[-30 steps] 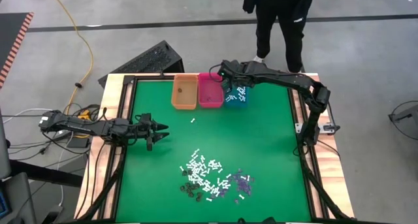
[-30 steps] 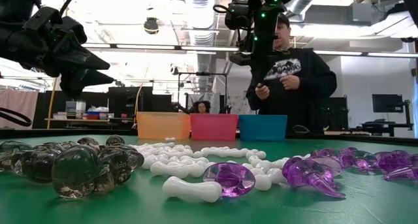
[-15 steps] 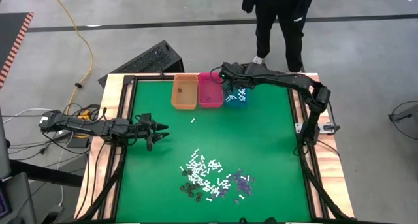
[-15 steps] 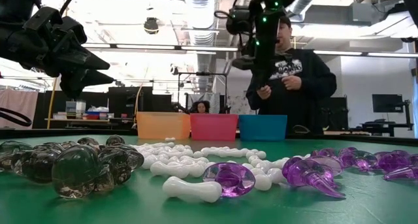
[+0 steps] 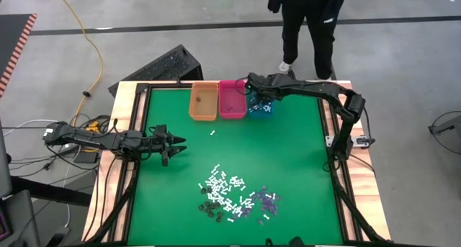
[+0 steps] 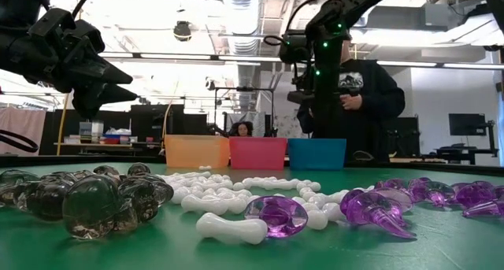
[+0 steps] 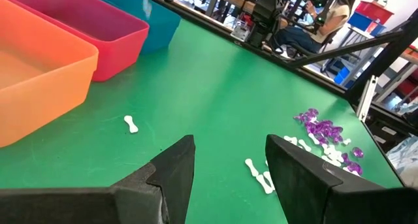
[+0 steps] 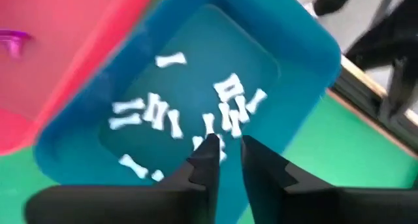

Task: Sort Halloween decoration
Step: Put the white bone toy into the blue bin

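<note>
The Halloween decoration lies in a heap [image 5: 234,196] on the green mat near the front: white bone sticks [image 6: 228,225], purple bits [image 6: 378,207] and dark bits [image 6: 87,199]. One white stick [image 5: 213,133] lies alone. My right gripper [image 8: 227,149] hangs over the teal bin [image 5: 261,109], pointing steeply down, its fingers a narrow gap apart above the white sticks [image 8: 228,106] in the bin. Whether the stick at one fingertip touches it does not show. My left gripper [image 7: 228,159] waits open above the mat's left side [image 5: 178,144].
An orange bin [image 5: 203,103], a pink bin [image 5: 232,99] with a purple bit [image 8: 13,40] in it, and the teal bin stand side by side at the far edge. A person [image 5: 310,24] stands beyond the table. Bare mat lies between bins and heap.
My right gripper has come down toward the teal bin and shifted slightly toward the table's right edge. The left arm has kept still.
</note>
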Tool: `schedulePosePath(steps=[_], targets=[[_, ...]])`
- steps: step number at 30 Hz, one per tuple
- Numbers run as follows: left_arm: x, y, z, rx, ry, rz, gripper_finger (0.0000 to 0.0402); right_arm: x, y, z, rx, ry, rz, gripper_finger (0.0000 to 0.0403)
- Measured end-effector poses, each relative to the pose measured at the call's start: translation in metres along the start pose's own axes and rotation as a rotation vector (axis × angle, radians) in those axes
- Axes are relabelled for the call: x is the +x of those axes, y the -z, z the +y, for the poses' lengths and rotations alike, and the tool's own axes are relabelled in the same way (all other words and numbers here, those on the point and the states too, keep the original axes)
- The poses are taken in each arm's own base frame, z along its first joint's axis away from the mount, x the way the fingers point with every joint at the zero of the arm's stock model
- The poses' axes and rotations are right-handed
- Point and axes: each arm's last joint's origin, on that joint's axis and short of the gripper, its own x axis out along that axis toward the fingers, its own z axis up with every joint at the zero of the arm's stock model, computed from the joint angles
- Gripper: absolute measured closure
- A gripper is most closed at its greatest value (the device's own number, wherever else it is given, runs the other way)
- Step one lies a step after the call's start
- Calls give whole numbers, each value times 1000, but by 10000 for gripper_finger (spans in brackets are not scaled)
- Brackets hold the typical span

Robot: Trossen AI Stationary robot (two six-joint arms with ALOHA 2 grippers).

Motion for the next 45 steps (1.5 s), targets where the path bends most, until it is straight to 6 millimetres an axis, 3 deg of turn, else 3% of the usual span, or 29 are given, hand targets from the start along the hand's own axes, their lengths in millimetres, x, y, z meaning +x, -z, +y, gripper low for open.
schedulePosePath(steps=[6,10,16,22,26,30,36,45], targets=[[0,0,0,-1,0,-3,223,-4,-6,1,-42,-18,-29,257],[0,0,0,0,-2,-4,223,-8,-10,11,-117,-191,-45,252],[0,0,0,14,-2,-4,223,-30,-9,56,-306,-621,-165,263],[0,0,0,14,-2,-4,223,-61,12,106,-638,-700,-395,265],[0,0,0,7,-2,-4,223,-69,20,128,-735,-718,-510,266],[0,0,0,-5,2,-2,223,-59,23,142,-785,-718,-533,263],[0,0,0,-4,-1,1,223,-22,26,164,-835,-743,-404,255],[1,3,1,-1,-21,28,223,-6,4,193,-948,-724,-338,220]])
